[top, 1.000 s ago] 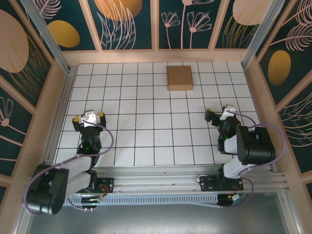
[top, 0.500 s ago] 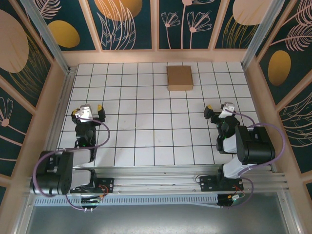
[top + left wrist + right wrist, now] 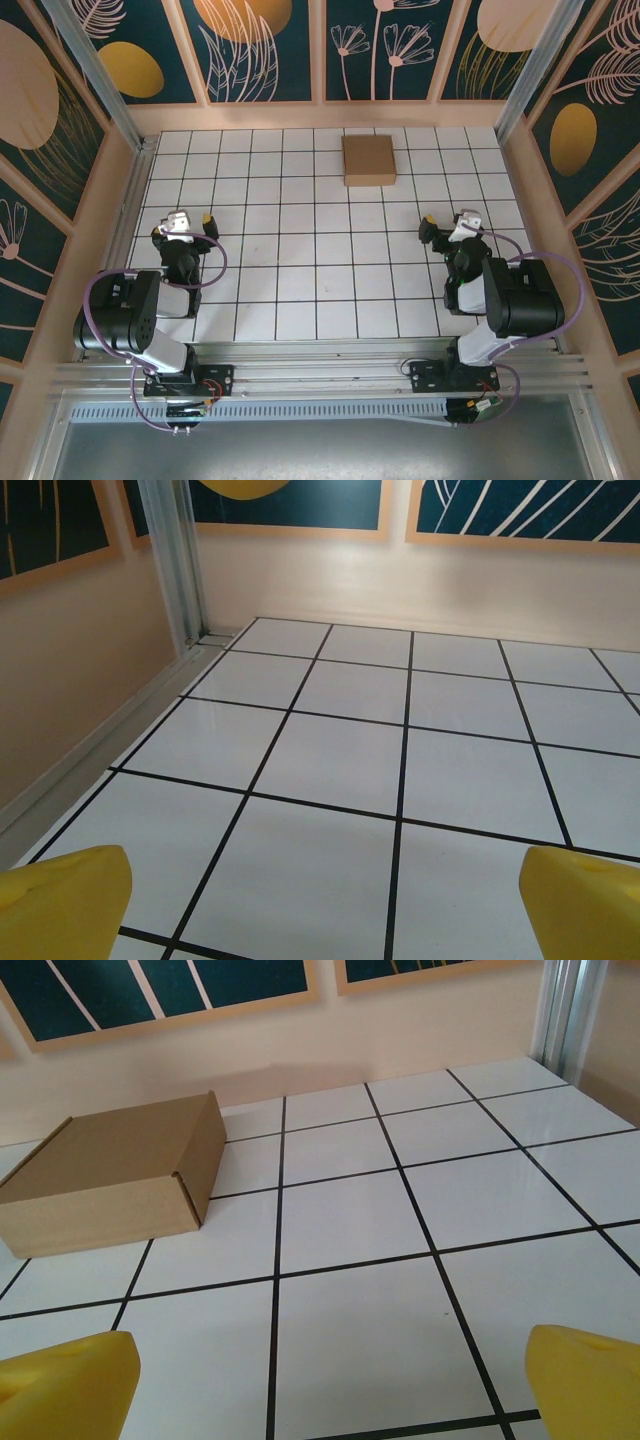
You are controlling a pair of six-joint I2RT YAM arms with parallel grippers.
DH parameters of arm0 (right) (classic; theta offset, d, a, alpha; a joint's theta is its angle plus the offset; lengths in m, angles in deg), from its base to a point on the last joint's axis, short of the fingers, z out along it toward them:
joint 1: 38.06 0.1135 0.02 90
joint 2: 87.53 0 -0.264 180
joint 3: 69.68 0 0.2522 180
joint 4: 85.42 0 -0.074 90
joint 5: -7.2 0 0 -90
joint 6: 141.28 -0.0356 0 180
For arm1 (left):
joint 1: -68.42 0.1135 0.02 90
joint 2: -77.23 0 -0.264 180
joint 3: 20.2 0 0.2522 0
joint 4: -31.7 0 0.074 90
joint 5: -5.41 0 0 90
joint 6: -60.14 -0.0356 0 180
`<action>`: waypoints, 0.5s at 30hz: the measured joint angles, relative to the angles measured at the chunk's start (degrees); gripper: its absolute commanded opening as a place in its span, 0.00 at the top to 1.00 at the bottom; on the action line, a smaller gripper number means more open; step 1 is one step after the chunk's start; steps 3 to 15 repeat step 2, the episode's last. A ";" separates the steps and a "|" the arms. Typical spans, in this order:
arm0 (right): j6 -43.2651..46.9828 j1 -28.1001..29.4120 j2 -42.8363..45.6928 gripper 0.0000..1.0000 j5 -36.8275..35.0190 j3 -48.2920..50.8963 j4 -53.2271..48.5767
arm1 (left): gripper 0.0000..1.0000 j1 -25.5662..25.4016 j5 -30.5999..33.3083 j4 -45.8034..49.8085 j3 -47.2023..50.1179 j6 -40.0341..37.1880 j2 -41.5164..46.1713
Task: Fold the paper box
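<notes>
The paper box is a small flat brown cardboard box, closed, lying at the far middle of the gridded table. The right wrist view has it at the upper left. My left gripper hovers at the near left, open, with its yellow fingertips wide apart over bare tiles. At the near right my right gripper is open too, its yellow fingertips spread, nothing between them. Both grippers are far from the box.
The white gridded table is fenced by beige walls with patterned panels. An aluminium post stands in the far left corner. A metal rail runs along the near edge by the arm bases.
The left arm has moved a little toward the far side, its gripper shifting slightly up the table. The right gripper has barely moved. The box has stayed put.
</notes>
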 measured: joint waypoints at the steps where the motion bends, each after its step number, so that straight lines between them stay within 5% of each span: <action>1: 0.02 0.04 0.00 0.01 -0.02 0.00 0.00 | 0.01 0.00 0.02 0.00 0.00 0.00 0.00; 15: 0.00 0.04 0.00 0.01 -0.13 0.00 0.02 | 0.01 0.00 0.02 0.00 0.00 0.02 0.00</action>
